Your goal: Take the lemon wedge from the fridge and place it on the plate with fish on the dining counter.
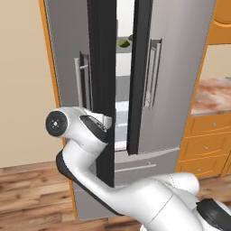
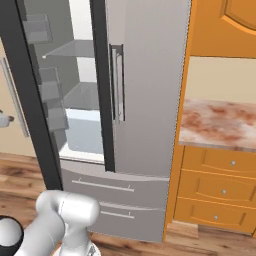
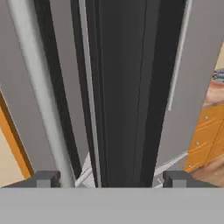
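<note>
You see the fridge (image 2: 145,100) with its left door swung open on white shelves and door bins, its right door shut, two drawers below, while orange cabinets (image 2: 220,185) and a marbled counter (image 2: 220,122) stand to the right.

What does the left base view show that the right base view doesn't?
Left base view: a small yellow-green piece, likely the lemon wedge, sitting on an upper shelf inside the fridge.
Right base view: the grey bins stacked on the inside of the open left door.
Both: the grey fridge with its left door swung open, the right door's handle, the marble counter, the orange drawers, the wooden floor and the white arm.
</note>
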